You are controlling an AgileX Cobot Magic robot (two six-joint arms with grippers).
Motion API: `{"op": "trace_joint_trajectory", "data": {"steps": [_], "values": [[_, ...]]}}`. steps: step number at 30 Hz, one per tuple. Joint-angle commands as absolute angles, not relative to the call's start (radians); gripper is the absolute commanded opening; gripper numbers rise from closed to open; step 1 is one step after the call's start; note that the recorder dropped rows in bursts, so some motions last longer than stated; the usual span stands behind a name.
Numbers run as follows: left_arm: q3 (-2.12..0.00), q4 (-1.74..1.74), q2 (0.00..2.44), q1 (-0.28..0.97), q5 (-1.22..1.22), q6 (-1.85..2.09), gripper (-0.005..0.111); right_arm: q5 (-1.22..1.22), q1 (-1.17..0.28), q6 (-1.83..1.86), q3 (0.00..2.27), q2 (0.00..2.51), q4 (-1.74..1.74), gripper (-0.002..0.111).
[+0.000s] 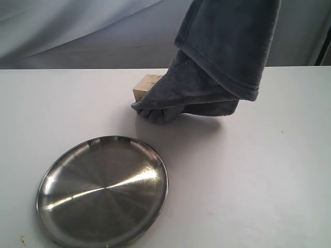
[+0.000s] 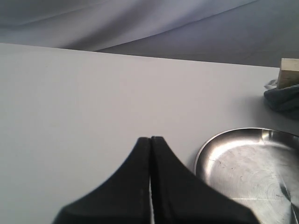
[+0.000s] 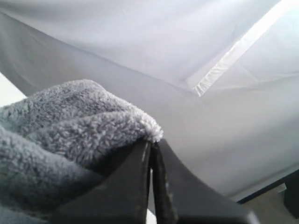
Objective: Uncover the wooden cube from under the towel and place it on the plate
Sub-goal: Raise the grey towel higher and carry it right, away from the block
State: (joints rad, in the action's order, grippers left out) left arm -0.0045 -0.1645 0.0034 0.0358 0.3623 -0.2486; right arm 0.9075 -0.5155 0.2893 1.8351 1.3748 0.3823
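We are in the uncovering step. The towel (image 1: 222,62) hangs down from the top edge of the exterior view, right of centre, and its lower folds drape over the wooden cube (image 1: 145,87), which shows only one corner just left of the cloth. The plate (image 1: 103,191) lies at lower left with nothing on it. The right wrist view shows what the exterior view hides: our right gripper (image 3: 152,145) pinching a plush fold. The left wrist view adds the left gripper (image 2: 150,140), pressed together on nothing, low over the table (image 2: 70,116) beside the plate's rim. Next, we judge, the towel must come clear and go aside before the cube is grasped.
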Motion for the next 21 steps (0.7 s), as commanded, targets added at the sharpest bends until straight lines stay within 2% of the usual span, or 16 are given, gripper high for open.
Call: {"op": "trace_joint_trajectory", "data": {"steps": [1,21], "values": [[0.000,-0.162,0.000,0.040,0.356,-0.252,0.000,0.821,-0.510,0.291,1.841,1.341,0.412,0.000],[0.000,-0.162,0.000,0.040,0.356,-0.252,0.000,0.768,-0.510,0.291,1.841,1.259,0.454,0.000]]}}
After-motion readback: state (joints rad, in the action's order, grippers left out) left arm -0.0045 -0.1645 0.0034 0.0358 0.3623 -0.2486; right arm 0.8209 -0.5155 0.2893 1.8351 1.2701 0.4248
